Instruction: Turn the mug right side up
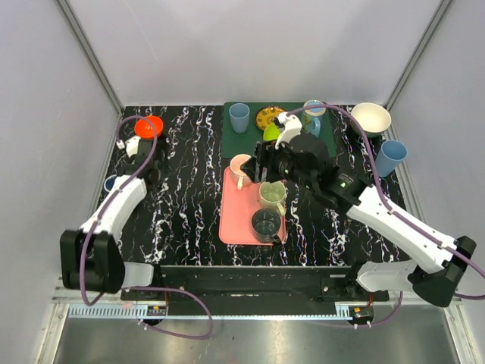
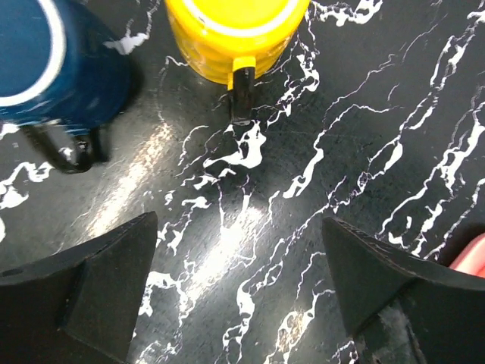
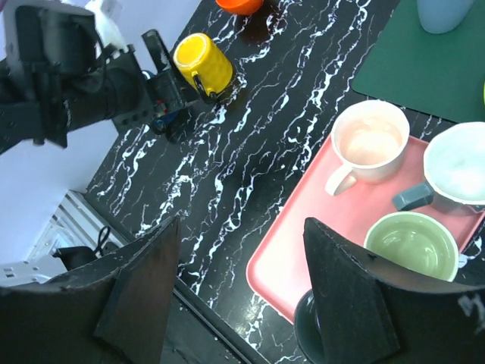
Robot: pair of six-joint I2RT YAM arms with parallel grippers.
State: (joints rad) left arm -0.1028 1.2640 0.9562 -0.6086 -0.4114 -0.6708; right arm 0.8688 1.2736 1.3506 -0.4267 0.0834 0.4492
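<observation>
A yellow mug [image 2: 231,30] stands upside down on the black marble table, its dark handle [image 2: 242,93] pointing toward my left gripper. It also shows in the right wrist view [image 3: 201,64]. My left gripper [image 2: 239,280] is open and empty, just short of the mug, with bare table between the fingers. In the top view the left gripper [image 1: 146,161] is at the far left and hides the mug. My right gripper [image 3: 242,284] is open and empty above the back end of the pink tray [image 3: 303,243].
A dark blue mug [image 2: 53,61] stands left of the yellow one. The pink tray [image 1: 235,220] holds a pink mug [image 1: 241,165], a green mug [image 1: 273,196] and a dark mug [image 1: 265,224]. An orange bowl [image 1: 149,125], a blue cup [image 1: 239,116] and a cream bowl [image 1: 370,117] are at the back.
</observation>
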